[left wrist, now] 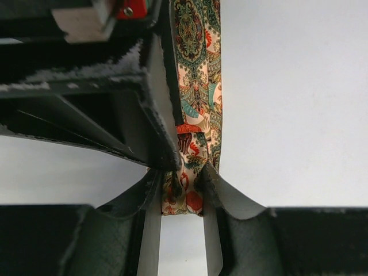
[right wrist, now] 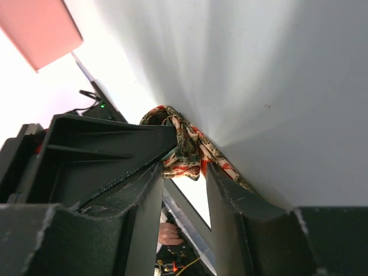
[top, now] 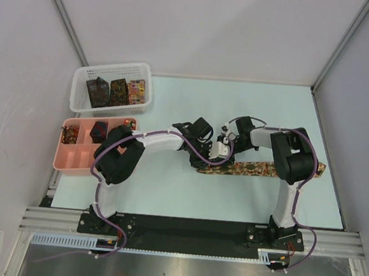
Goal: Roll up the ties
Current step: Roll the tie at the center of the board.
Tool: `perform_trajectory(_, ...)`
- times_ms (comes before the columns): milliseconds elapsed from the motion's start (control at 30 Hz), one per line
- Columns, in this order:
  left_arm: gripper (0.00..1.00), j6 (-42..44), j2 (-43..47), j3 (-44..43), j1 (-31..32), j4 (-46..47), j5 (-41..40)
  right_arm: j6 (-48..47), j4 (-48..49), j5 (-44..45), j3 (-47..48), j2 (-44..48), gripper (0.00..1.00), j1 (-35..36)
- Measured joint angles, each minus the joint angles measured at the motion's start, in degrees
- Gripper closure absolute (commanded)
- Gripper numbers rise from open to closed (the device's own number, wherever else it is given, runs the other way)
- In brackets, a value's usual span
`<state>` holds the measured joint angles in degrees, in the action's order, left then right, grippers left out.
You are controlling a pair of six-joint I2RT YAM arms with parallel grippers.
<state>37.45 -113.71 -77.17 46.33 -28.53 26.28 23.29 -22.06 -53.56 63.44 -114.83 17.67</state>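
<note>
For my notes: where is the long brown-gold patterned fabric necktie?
In the top view, the necktie lies stretched from the middle of the pale table to near its right edge, beneath the right arm.

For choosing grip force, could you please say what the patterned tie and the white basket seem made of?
Long paisley-patterned fabric tie: soft woven cloth, possibly silk; it creases and bunches. White lattice-walled basket: probably rigid moulded plastic, smooth, evenly gridded.

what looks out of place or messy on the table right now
The tie lies mostly flat, but its left end is a crumpled bunch rather than a tidy roll, pinched in the left fingers and sitting between the right fingers. Nothing else stands out.
</note>
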Motion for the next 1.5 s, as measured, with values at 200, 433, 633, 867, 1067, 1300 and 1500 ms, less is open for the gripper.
perform_trajectory(200,0.79,-0.02,0.0,0.02,0.0,-0.02,-0.09,-1.16,-0.42,0.79,0.13,-0.02,0.64,0.61)
perform_trajectory(433,0.79,-0.57,0.0,0.02,0.0,-0.31,-0.31,-0.85,0.33,0.22,0.35,-0.02,0.66,1.44)
perform_trajectory(633,0.79,-1.03,0.13,0.24,-0.07,-0.39,-0.61,0.94,2.99,-0.72,-1.05,-0.13,0.6,1.42)
perform_trajectory(867,0.65,-1.51,0.17,0.35,-0.09,-0.31,-0.66,2.38,5.44,-2.4,-2.03,-0.15,1.0,1.4)
perform_trajectory(1067,0.32,-4.22,1.62,3.63,-1.18,3.93,1.42,0.22,4.35,-4.31,-1.57,-2.16,1.0,0.72)
perform_trajectory(1300,0.26,-9.05,7.91,15.19,-5.29,13.86,5.53,-2.62,1.51,-4.81,-1.73,-2.64,1.0,-0.52)
perform_trajectory(1500,0.26,-11.06,9.73,19.67,-5.95,20.94,6.54,-4.72,-0.31,-4.55,-1.73,-2.8,1.0,-0.66)
